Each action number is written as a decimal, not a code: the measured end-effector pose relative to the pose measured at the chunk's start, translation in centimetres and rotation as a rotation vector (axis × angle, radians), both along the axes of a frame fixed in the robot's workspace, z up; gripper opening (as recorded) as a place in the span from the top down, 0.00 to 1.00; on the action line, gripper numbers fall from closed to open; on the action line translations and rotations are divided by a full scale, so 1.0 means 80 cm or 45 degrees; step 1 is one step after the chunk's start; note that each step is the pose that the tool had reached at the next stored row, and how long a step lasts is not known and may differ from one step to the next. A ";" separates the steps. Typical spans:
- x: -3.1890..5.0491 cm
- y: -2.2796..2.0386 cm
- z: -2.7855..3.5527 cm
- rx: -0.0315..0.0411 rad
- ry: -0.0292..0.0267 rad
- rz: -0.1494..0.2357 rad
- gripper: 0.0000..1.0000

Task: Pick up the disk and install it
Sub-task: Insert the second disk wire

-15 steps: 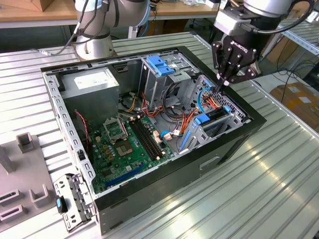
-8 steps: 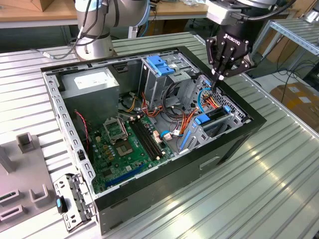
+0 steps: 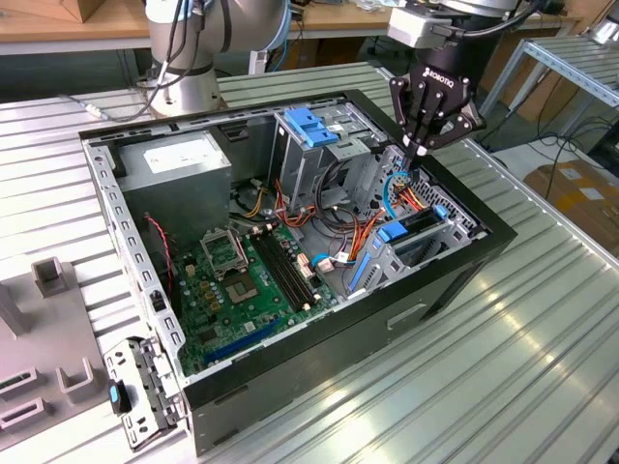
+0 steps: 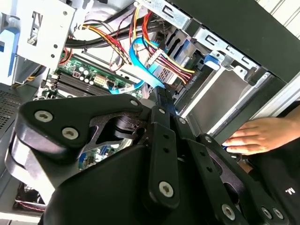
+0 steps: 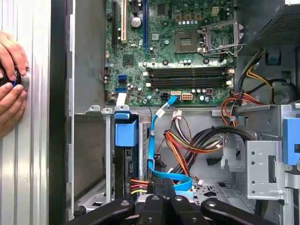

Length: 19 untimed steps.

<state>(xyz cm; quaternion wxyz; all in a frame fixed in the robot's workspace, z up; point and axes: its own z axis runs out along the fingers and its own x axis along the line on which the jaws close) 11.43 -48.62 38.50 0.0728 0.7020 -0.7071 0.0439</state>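
1. Jaws: drawn together to a narrow tip, with no part of the disk between them. We cannot tell whether they touch a wire. The gripper [image 3: 418,147] hangs tip-down over the far right side of the open computer case [image 3: 455,280], above the low drive bay.
2. Just under the tip in the first wrist view lie the blue data cable [image 5: 154,140] and a bundle of red, orange and yellow power leads [image 5: 183,145]. Both run close beside the gripper's line of travel.
3. Disk [image 3: 395,232]: it sits on edge inside the low bay, apart from the gripper. Its blue carrier tabs show at both ends in the exterior view, and one tab is plain in the first wrist view [image 5: 125,132]. We judge it inserted. Full latching is not visible.
4. Further out are the motherboard [image 3: 242,280] on the case floor and the tall metal cage with its blue latch piece [image 3: 309,126], which is not the task's part.
5. A person's hands [image 5: 11,84] are over the table beside the case. The case stands on the ribbed metal surface [image 3: 484,387].
6. Note on doing this step well, in our judgement:
   - Any press on the carrier should go straight down the bay's rails, on the blue frame and not on the label face.
   - The closed tip should stay clear of the cable loop, since a snagged lead could pull a connector.
   - Motion should be slow with hands this near.
   - Both tabs should sit level before we count the disk as seated.
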 end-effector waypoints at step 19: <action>0.009 0.0059 0.0000 -0.1002 0.0510 -0.025 0.89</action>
